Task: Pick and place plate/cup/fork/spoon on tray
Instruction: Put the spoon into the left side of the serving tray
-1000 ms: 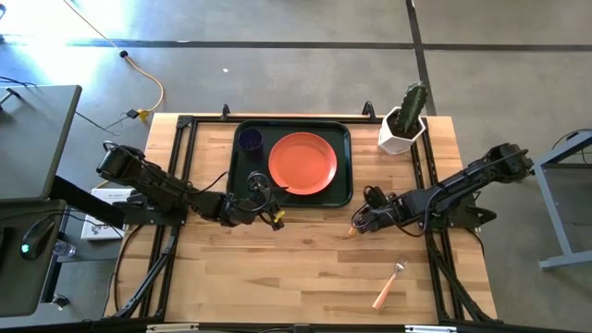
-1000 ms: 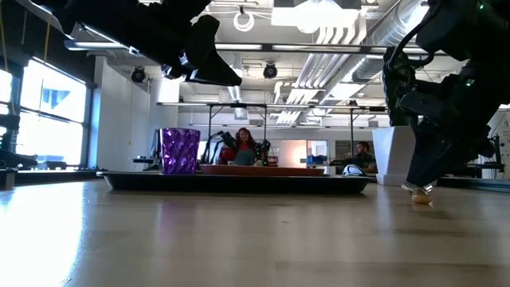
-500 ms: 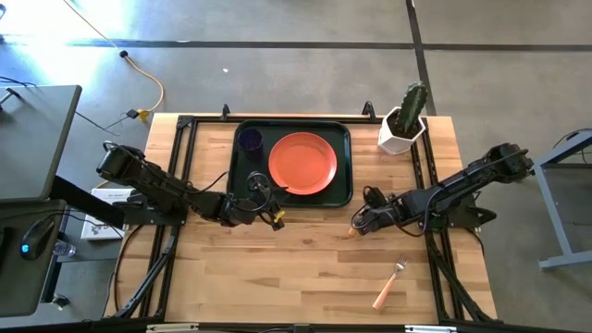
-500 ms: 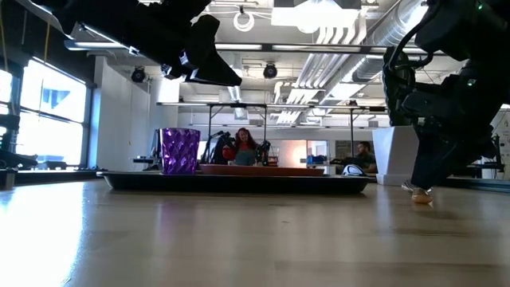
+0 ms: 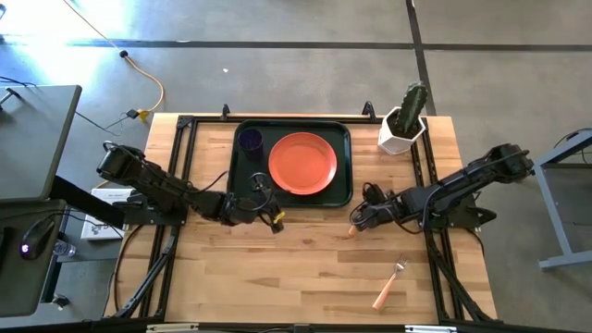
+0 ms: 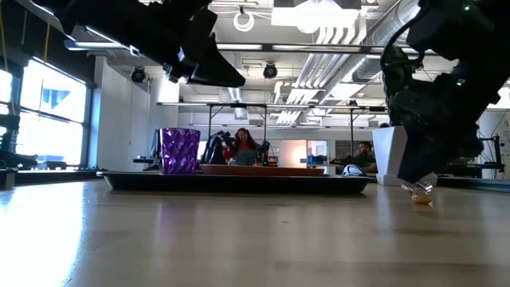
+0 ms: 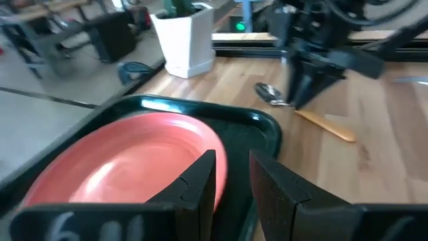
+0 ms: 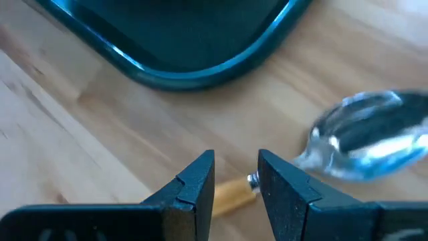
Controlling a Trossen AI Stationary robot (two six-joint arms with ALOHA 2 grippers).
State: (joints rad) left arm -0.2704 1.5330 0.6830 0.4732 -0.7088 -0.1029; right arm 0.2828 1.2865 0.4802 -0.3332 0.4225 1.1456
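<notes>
The dark green tray (image 5: 242, 181) holds the purple cup (image 5: 250, 141) at its far left and the orange-red plate (image 5: 302, 164) in its middle. The spoon (image 8: 371, 144) lies flat on the table just off the tray's near right corner. My right gripper (image 8: 235, 177) points steeply down over it, open, with its fingertips over the join of neck and wooden handle (image 8: 231, 193). The fork (image 5: 388, 282) lies on the table near the front right. My left gripper (image 7: 232, 184) hovers open over the tray's near edge, nothing between its fingers. My right gripper has its fingertips low over the spoon where the metal neck meets the wooden handle (image 8: 249, 181). The spoon runs from one finger to the other across the gap. I cannot tell whether the fingers touch it. The spoon lies flat on the table.
A white pot with a cactus (image 5: 404, 125) stands at the table's far right corner. Bare wooden tabletop (image 5: 277, 277) spreads along the near side between the arms.
</notes>
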